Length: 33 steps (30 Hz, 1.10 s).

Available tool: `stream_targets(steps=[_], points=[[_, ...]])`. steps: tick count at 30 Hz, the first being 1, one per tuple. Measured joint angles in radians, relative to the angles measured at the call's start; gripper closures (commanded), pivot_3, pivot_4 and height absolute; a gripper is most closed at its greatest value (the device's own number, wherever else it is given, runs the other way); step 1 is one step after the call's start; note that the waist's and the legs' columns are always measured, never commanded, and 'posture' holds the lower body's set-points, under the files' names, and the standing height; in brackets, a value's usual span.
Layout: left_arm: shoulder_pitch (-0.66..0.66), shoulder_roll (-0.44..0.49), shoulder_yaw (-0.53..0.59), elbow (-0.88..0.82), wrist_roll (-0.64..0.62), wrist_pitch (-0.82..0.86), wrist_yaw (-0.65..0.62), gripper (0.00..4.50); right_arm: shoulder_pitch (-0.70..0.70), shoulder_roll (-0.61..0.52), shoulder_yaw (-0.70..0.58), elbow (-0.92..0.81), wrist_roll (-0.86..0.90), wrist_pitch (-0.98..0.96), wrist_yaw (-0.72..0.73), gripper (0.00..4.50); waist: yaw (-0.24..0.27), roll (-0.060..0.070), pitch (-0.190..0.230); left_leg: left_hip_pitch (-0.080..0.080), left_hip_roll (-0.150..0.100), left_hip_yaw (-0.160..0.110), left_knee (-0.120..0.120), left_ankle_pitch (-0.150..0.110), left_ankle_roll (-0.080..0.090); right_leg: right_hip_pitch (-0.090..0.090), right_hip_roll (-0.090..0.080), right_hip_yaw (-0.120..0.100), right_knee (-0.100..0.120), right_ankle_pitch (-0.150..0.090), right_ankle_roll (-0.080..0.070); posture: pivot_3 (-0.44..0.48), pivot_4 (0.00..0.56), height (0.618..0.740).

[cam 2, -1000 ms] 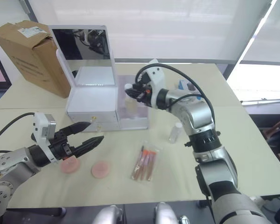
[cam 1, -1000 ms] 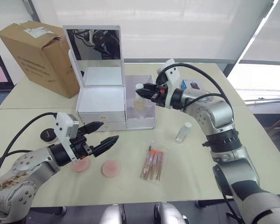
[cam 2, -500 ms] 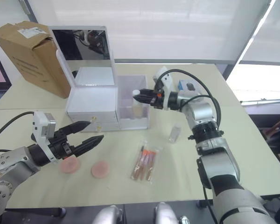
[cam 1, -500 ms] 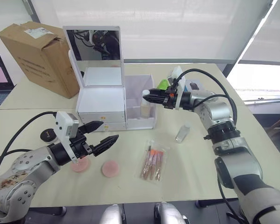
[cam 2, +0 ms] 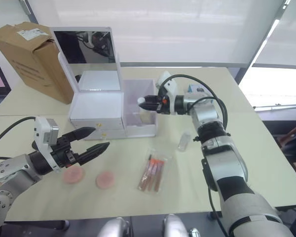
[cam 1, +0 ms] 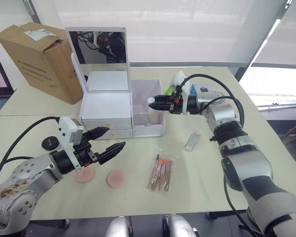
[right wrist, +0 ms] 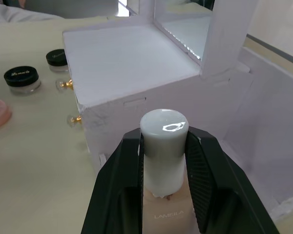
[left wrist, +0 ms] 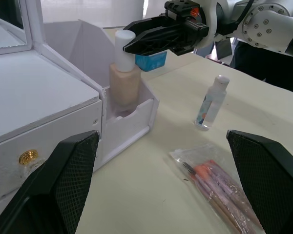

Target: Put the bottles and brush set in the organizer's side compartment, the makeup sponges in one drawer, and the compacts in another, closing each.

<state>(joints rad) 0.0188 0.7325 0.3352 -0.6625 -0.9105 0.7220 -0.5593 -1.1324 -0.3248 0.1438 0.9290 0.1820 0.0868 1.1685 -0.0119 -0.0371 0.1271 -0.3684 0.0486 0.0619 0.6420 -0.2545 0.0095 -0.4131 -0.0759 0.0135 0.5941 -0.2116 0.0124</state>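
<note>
Right arm stretched toward the organizer, end effector clamped on a foundation bottle.
Bottle upright inside the side compartment; left end effector hanging spread and empty over the tabletop, at 9 o'clock of the brush set.

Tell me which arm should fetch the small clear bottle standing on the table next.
Right. The right gripper is at the white organizer's side compartment, with the small clear bottle close below its forearm. The left gripper hovers open by the pink sponges, across the table.
</note>
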Motion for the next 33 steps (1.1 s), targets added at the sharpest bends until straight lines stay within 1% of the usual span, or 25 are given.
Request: stream_targets(steps=[11,13,15,18,21,22,25,29,31,33], points=[[0.0,0.009,0.001,0.0,-0.014,0.0,0.0,0.0,0.01,0.014,-0.024,0.13,-0.04,-0.106,0.007,3.59,-0.001,0.0,0.0,0.001,0.0,0.0,0.0,0.0,0.0,0.002,0.0,0.0,0.0,0.0,0.0,0.0,0.15,0.74],[0.0,0.01,0.001,0.0,-0.015,0.0,0.0,0.0,0.01,0.014,-0.034,0.138,-0.042,-0.108,0.009,2.84,0.0,0.0,0.0,0.001,0.0,0.0,0.0,0.0,0.0,0.002,0.0,0.0,0.0,0.0,0.0,0.0,0.15,0.74],[0.0,0.01,0.002,0.0,-0.016,0.0,-0.001,0.0,0.009,0.014,-0.04,0.145,-0.044,-0.105,0.013,2.23,-0.001,0.0,0.0,0.001,0.0,0.0,0.0,0.0,0.0,0.002,0.0,0.0,0.0,0.0,0.0,0.0,0.15,0.74],[0.0,0.01,0.002,0.0,-0.016,0.0,-0.001,0.0,0.009,0.013,-0.052,0.144,-0.042,-0.098,0.034,1.17,-0.003,0.0,0.0,0.002,0.0,-0.001,0.0,0.0,0.0,0.002,0.001,0.0,0.0,0.0,0.0,0.0,0.15,0.74],[0.0,0.01,0.002,0.0,-0.017,0.0,-0.001,0.0,0.005,0.005,-0.086,0.106,-0.015,-0.056,0.074,0.15,-0.003,0.0,0.0,0.001,0.0,-0.001,0.0,0.0,0.0,0.002,0.001,0.0,0.0,0.001,0.001,0.0,0.15,0.74],[0.0,0.01,0.002,0.0,-0.017,0.0,-0.002,0.0,0.003,-0.003,-0.095,0.073,-0.001,-0.038,0.09,0.03,-0.002,0.001,0.0,0.001,0.0,-0.001,0.0,0.0,0.0,0.002,0.001,0.0,0.0,0.002,0.002,0.0,0.15,0.74],[0.006,0.011,0.004,0.001,-0.018,0.0,-0.005,0.0,-0.014,-0.037,-0.122,-0.057,0.041,0.046,0.123,0.03,-0.001,0.001,0.0,0.001,0.0,-0.001,0.0,0.0,0.0,0.002,0.001,0.0,0.0,0.001,0.002,0.0,0.15,0.74],[0.076,0.045,0.072,0.034,-0.004,-0.005,-0.047,0.0,-0.008,-0.132,-0.182,-0.337,0.139,0.23,0.124,0.03,0.001,0.002,0.001,0.001,0.001,-0.001,0.0,0.0,0.0,0.0,0.0,-0.001,0.0,0.0,0.0,0.0,0.15,0.74],[0.13,0.076,0.134,0.092,0.029,-0.028,-0.091,0.0,0.06,-0.196,-0.219,-0.498,0.181,0.314,0.091,0.03,0.004,0.002,0.001,0.0,0.002,0.0,0.0,0.0,0.0,-0.002,-0.001,-0.003,0.0,-0.002,-0.002,0.0,0.15,0.74],[0.195,0.114,0.224,0.209,0.091,-0.066,-0.15,0.0,0.21,-0.279,-0.279,-0.675,0.216,0.408,0.031,0.03,0.009,-0.003,-0.002,0.0,0.003,0.0,0.0,0.0,-0.001,-0.006,-0.001,-0.006,0.0,-0.003,-0.004,0.0,0.15,0.74]])
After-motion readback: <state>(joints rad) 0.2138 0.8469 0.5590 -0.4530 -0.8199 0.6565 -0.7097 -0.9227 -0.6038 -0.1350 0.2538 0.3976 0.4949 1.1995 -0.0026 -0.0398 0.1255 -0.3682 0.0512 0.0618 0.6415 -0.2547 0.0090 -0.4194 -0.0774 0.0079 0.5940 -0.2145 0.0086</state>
